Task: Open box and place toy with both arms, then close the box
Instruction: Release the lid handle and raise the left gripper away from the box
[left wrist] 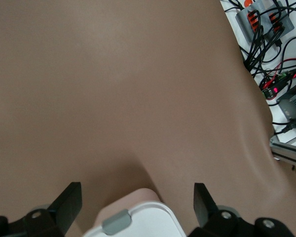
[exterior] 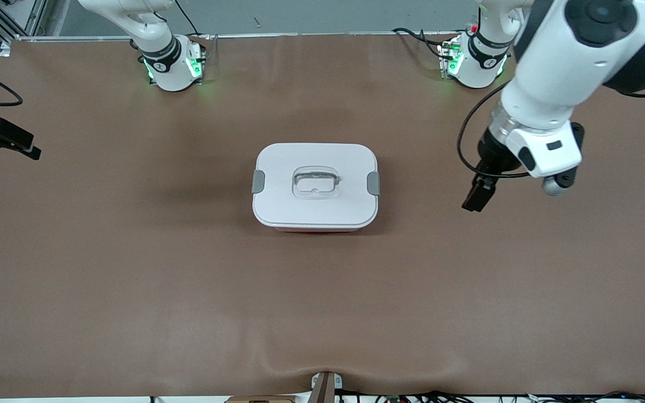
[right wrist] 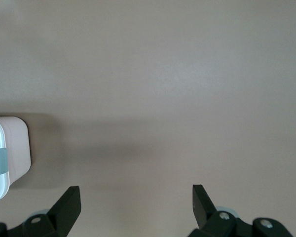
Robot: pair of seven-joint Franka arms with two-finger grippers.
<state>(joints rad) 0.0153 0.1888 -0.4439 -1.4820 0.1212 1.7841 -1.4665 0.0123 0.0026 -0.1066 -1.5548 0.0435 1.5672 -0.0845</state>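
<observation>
The box (exterior: 315, 187) stands shut in the middle of the table, white lid on, grey clips at both ends, clear handle in the middle. Its pink wall shows as a thin strip under the lid in the front view. The toy is out of view. My left gripper (exterior: 477, 197) hangs open and empty over the table beside the box, toward the left arm's end. In the left wrist view the left gripper (left wrist: 136, 203) frames a corner of the box (left wrist: 145, 222) and one clip. My right gripper (right wrist: 136, 203) is open and empty over bare table, and the box (right wrist: 5, 153) sits off to its side.
The brown table mat (exterior: 132, 280) spreads wide around the box. Cables and electronics (left wrist: 278, 64) lie past the table edge in the left wrist view. A black piece with a cable (exterior: 0, 137) juts in at the right arm's end of the table.
</observation>
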